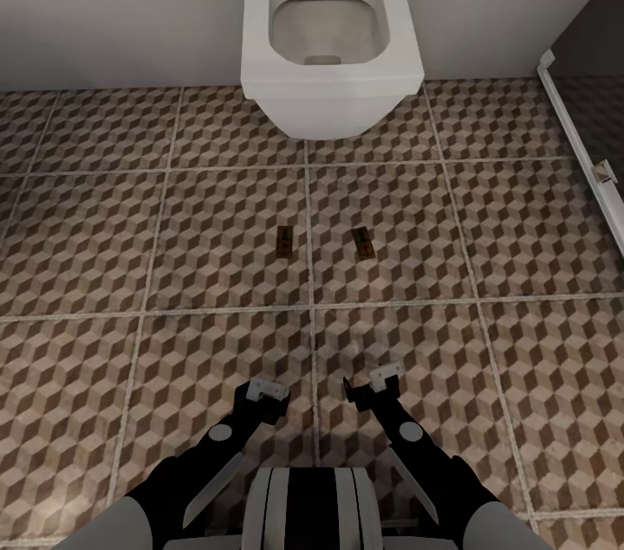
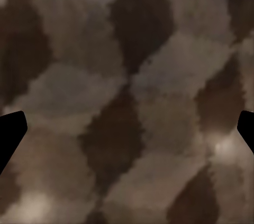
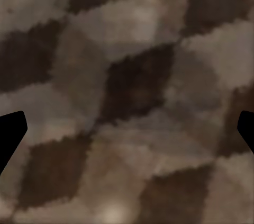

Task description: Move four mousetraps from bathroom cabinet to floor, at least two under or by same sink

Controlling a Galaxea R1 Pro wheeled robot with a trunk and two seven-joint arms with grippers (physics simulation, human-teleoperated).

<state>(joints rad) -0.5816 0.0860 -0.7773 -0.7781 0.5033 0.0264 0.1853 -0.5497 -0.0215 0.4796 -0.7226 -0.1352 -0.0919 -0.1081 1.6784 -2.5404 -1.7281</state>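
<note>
Tan wood with a dark wire bar marks two mousetraps lying flat on the bathroom floor (image 1: 485, 247), both well ahead of the jaws and apart from them. The left mousetrap (image 1: 282, 241) sits just left of a pale grout line (image 1: 309, 273) that runs away from the robot; the right mousetrap (image 1: 363, 242) sits just right of that same line and is turned slightly askew. The two boards lie near each other, not touching, with the grout line between them.

Beyond the traps, farther from the jaws, a white toilet (image 1: 329, 30) stands against the grey wall (image 1: 113, 4), its bowl open. Far to the right of the jaws a white shower rail (image 1: 579, 143) edges a darker floor.

Close to the robot's trunk, the left gripper (image 1: 260, 395) and the right gripper (image 1: 374, 385) hang low over the cube-patterned tiles, one on each side of the grout line. Both point downward at the tiles and neither carries anything.

In the left wrist view, the black fingertips (image 2: 11, 134) of the left gripper stand at opposite edges, so its jaws are spread wide, with blurred brown and beige tile between them. In the right wrist view, the fingertips (image 3: 11, 131) of the right gripper stand the same way, jaws wide apart over bare patterned tile.
</note>
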